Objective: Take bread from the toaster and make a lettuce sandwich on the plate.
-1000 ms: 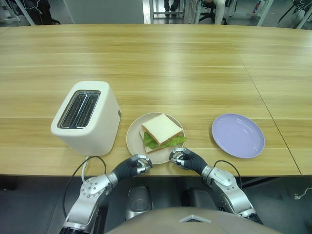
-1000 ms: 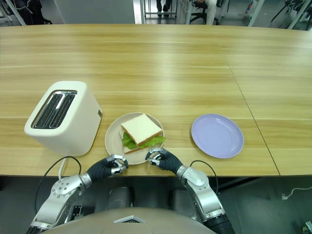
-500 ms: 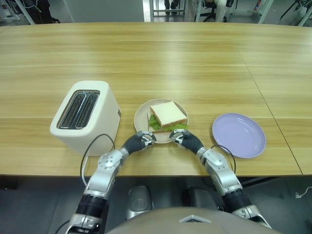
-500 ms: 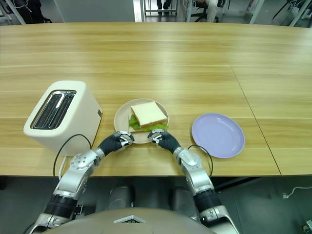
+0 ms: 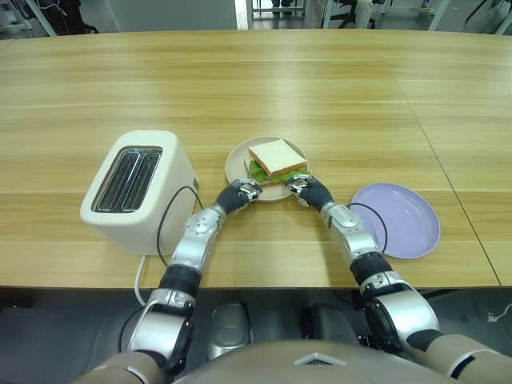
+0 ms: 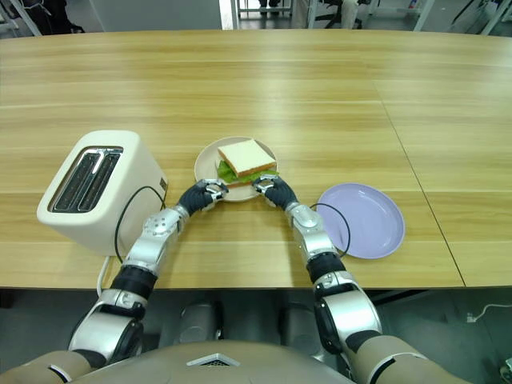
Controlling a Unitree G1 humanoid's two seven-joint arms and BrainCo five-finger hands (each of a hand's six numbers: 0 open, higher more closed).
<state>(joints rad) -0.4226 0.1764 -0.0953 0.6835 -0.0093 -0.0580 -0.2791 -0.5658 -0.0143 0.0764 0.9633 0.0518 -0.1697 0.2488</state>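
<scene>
Toaster (image 5: 140, 188) sits left of left hand (image 5: 240, 192). Both hands are clenched on the plate's (image 5: 237, 157) near rim, apparently pinching it. Sandwich (image 5: 277, 158) lies just beyond, midway between them. Purple plate (image 5: 396, 220) is right of right hand (image 5: 308, 190).

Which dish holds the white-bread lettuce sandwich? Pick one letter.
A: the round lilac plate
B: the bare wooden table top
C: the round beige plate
C: the sandwich lies on the round beige plate, whose near rim the left hand and right hand grip; the lilac plate sits apart to its right.
</scene>
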